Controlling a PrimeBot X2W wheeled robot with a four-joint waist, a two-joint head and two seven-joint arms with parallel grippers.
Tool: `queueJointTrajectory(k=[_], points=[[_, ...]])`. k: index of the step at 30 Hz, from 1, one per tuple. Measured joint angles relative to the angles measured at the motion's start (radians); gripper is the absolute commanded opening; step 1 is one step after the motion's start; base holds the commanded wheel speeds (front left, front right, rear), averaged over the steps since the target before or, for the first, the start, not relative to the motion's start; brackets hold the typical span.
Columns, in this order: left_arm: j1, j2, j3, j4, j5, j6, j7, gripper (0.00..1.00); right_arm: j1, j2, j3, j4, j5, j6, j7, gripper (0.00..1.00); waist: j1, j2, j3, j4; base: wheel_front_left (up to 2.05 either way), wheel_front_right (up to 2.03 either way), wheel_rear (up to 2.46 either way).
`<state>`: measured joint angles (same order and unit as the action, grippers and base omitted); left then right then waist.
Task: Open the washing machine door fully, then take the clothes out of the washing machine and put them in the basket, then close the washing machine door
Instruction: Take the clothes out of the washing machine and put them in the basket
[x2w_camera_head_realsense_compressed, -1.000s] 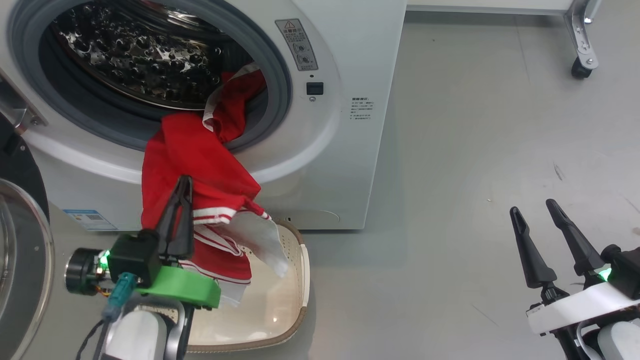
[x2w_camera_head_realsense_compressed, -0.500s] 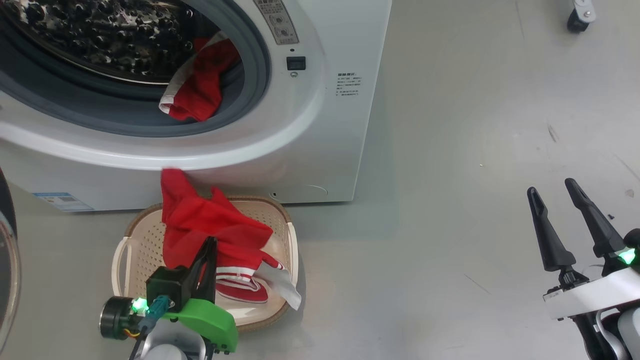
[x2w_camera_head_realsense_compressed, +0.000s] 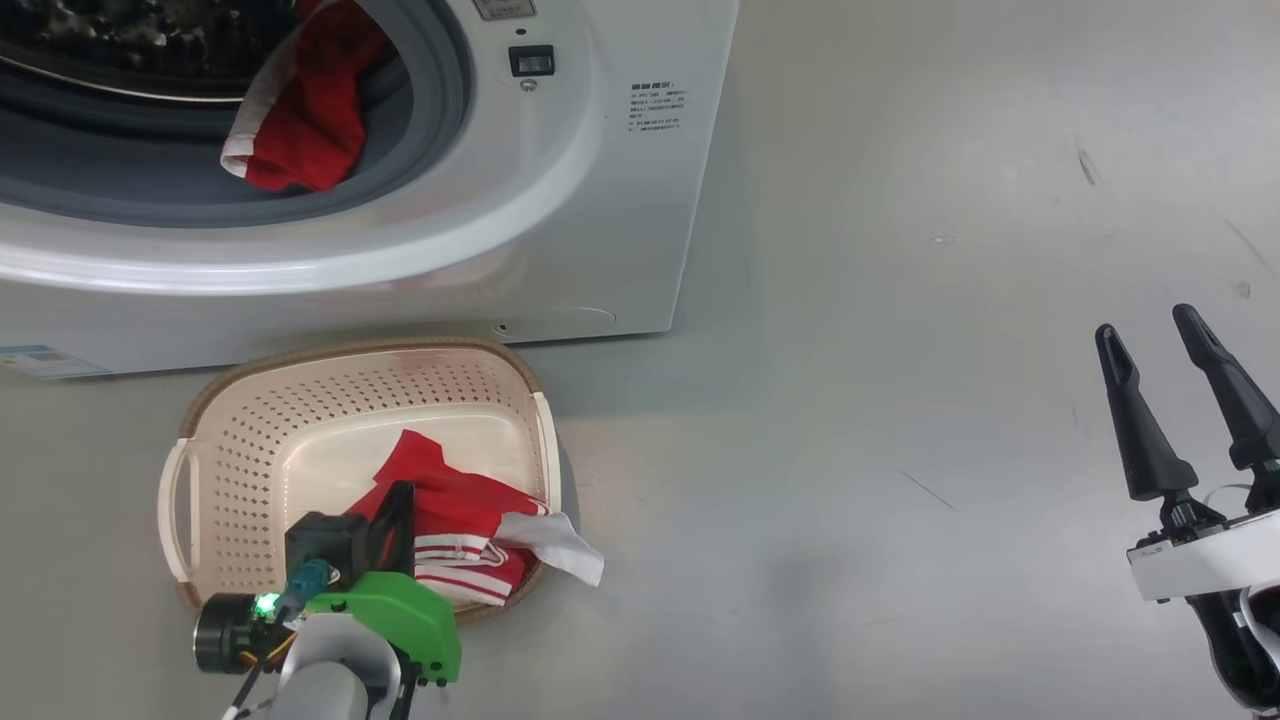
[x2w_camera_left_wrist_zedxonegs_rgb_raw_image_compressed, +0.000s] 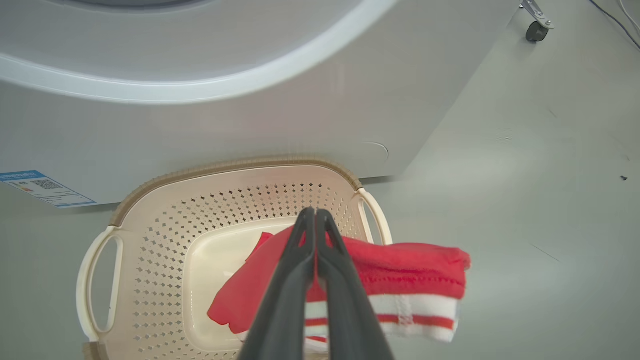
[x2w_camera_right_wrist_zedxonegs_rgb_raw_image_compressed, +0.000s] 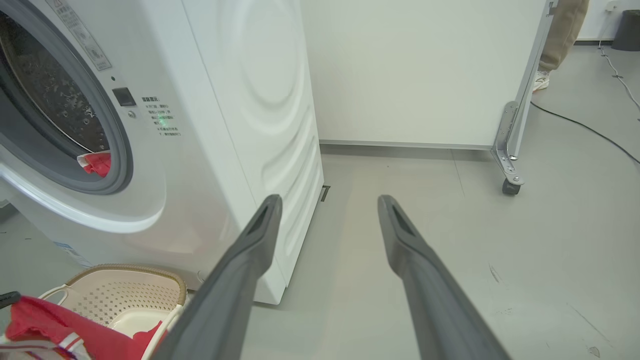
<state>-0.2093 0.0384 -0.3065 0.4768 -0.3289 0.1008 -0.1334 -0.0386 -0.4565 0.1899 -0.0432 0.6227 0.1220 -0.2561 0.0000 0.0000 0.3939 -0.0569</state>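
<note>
Red cloth (x2w_camera_left_wrist_zedxonegs_rgb_raw_image_compressed: 410, 270), seemingly light and limp, best pinched at a bunched fold, clamped in the left gripper (x2w_camera_left_wrist_zedxonegs_rgb_raw_image_compressed: 315, 214) over the basket (x2w_camera_left_wrist_zedxonegs_rgb_raw_image_compressed: 235, 167); right gripper (x2w_camera_head_realsense_compressed: 1146, 325) jaws apart

This looks like a lab or test room, not a home. In the right wrist view, the washer (x2w_camera_right_wrist_zedxonegs_rgb_raw_image_compressed: 240, 125) stands free on a bare grey floor (x2w_camera_right_wrist_zedxonegs_rgb_raw_image_compressed: 500, 240). A white partition (x2w_camera_right_wrist_zedxonegs_rgb_raw_image_compressed: 410, 70) at one o'clock rides on a castor (x2w_camera_right_wrist_zedxonegs_rgb_raw_image_compressed: 510, 187), and a loose cable (x2w_camera_right_wrist_zedxonegs_rgb_raw_image_compressed: 585, 127) trails at three o'clock.
</note>
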Motion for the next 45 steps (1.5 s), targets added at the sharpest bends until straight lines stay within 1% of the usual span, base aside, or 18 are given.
queueJointTrajectory(k=[3, 15, 18, 24, 27, 31, 36, 40, 41, 42, 43, 45], points=[[-0.032, 0.000, 0.002, 0.024, -0.021, 0.003, -0.001, 0.00, -0.003, -0.012, -0.012, -0.005, 0.004, 0.000, 0.000, 1.00, 0.0000, 0.0000, 0.025, -0.009, 0.00, 0.00, 0.00], [-0.158, -0.002, 0.026, 0.125, -0.020, 0.010, -0.005, 0.00, -0.018, -0.037, -0.041, -0.022, 0.032, 0.000, 0.000, 1.00, 0.0001, 0.0000, 0.117, -0.036, 0.00, 0.00, 0.00], [-0.191, -0.004, 0.069, 0.143, -0.020, 0.018, -0.023, 0.00, -0.020, -0.046, -0.055, -0.029, 0.039, 0.000, 0.000, 1.00, 0.0000, 0.0000, 0.143, -0.040, 0.00, 0.00, 0.00], [-0.248, -0.010, 0.179, 0.200, -0.032, 0.018, -0.064, 0.00, -0.022, -0.053, -0.086, -0.034, 0.045, 0.000, 0.000, 1.00, 0.0000, 0.0000, 0.188, -0.041, 0.00, 0.00, 0.00], [-0.259, -0.010, 0.203, 0.240, -0.032, 0.018, -0.069, 0.00, -0.022, -0.057, -0.093, -0.036, 0.046, 0.000, 0.000, 1.00, 0.0000, 0.0000, 0.204, -0.036, 0.00, 0.00, 0.00], [-0.269, -0.010, 0.178, 0.291, -0.033, 0.018, -0.072, 0.00, -0.022, -0.069, -0.094, -0.045, 0.046, 0.000, 0.000, 1.00, 0.0000, 0.0000, 0.221, -0.027, 0.00, 0.00, 0.00], [-0.286, -0.013, 0.142, 0.360, -0.076, 0.018, -0.071, 0.00, -0.027, -0.078, -0.093, -0.048, 0.046, 0.000, 0.000, 1.00, 0.0001, 0.0000, 0.240, -0.019, 0.00, 0.00, 0.00], [-0.299, -0.013, 0.133, 0.391, -0.085, 0.018, -0.076, 0.00, -0.036, -0.078, -0.093, -0.048, 0.046, 0.000, 0.000, 1.00, 0.0001, 0.0000, 0.241, -0.017, 0.00, 0.00, 0.00], [-0.305, -0.013, 0.129, 0.395, -0.086, 0.018, -0.076, 0.21, -0.036, -0.078, -0.093, -0.047, 0.046, 0.000, 0.000, 1.00, 0.0001, 0.0000, 0.241, -0.017, 0.00, 0.00, 0.00], [-0.311, -0.013, 0.125, 0.401, -0.086, 0.018, -0.079, 0.54, -0.036, -0.078, -0.093, -0.047, 0.046, 0.000, 0.000, 1.00, 0.0001, 0.0000, 0.241, -0.017, 0.00, 0.00, 0.00], [-0.318, -0.014, 0.121, 0.411, -0.086, 0.018, -0.080, 1.00, -0.036, -0.078, -0.093, -0.047, 0.046, 0.000, 0.000, 1.00, 0.0001, 0.0000, 0.240, -0.016, 0.00, 0.00, 0.00], [-0.325, -0.014, 0.118, 0.425, -0.090, 0.018, -0.083, 1.00, -0.036, -0.078, -0.092, -0.046, 0.046, 0.000, 0.000, 1.00, 0.0001, 0.0000, 0.238, -0.015, 0.00, 0.00, 0.00]])
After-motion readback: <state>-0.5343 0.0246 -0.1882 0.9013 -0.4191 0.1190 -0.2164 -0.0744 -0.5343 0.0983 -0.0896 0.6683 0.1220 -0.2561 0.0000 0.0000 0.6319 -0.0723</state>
